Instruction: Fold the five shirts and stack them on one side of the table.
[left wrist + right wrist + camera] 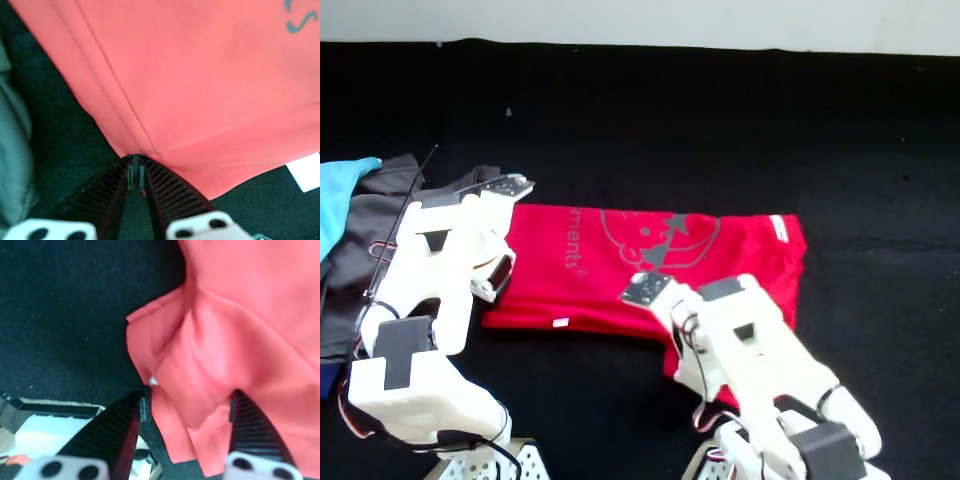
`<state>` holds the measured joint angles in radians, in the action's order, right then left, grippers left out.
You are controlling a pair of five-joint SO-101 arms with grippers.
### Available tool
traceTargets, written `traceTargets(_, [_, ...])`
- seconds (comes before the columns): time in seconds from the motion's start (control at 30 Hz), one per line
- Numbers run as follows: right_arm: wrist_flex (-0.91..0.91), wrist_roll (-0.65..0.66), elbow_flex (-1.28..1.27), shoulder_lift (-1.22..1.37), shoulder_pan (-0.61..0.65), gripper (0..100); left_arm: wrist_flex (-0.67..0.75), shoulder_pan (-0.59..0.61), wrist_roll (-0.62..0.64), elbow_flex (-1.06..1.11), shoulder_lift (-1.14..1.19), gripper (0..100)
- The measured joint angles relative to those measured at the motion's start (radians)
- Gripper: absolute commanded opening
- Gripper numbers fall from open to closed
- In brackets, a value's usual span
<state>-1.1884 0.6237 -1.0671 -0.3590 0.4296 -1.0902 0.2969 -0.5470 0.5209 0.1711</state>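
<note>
The right jaws stand apart, straddling a bunched edge of the red shirt (pixel 240 315), which lies spread on the black counter (pixel 720 120). The left jaws are pinched together on its hem corner. Just outside the left jaws sits a grey and blue pile (pixel 350 230) of clothes. Likely risk: the right jaws close on several bunched layers and drag the fold crooked.

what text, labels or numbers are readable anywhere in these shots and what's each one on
On the red cloth shirt, grey lettering: only part of a word shows, not readable whole.
Beside it, a grey drawing: a picture, no words.
At the shirt's edge, a white tag: too small to read.
Left wrist view, a white label: no print to be made out.
Same view, grey-blue strokes: cut off at the edge.
</note>
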Motion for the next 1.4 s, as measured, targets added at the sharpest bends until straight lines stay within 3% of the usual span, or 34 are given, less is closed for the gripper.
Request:
traceTargets(0.23, [0.064, 0.0, -0.058, -0.003, 0.0, 26.6, 0.0, 0.0, 0.0, 0.0, 0.0, 1])
traceTargets(0.43, [0.094, 0.0, -0.077, -0.005, -0.005, 0.5, 0.0, 0.0, 0.0, 0.0, 0.0, 1])
traceTargets(0.73, [0.104, 0.0, -0.077, -0.008, -0.002, 16.5, 0.0, 0.0, 0.0, 0.0, 0.0, 1])
traceTargets(0.83, [0.103, 0.002, -0.083, -0.008, 0.005, 13.5, 0.0, 0.0, 0.0, 0.0, 0.0, 1])
traceTargets(0.93, [0.103, 0.002, -0.083, -0.008, 0.005, 1.1, 0.0, 0.0, 0.0, 0.0, 0.0, 1])
traceTargets(1.17, [0.094, 0.003, -0.058, -0.012, -0.046, 0.5, 0.0, 0.0, 0.0, 0.0, 0.0, 1])
traceTargets(1.4, [-0.081, 0.097, 0.189, 0.003, -0.18, 0.5, 0.0, 0.0, 0.0, 0.0, 0.0, 1])
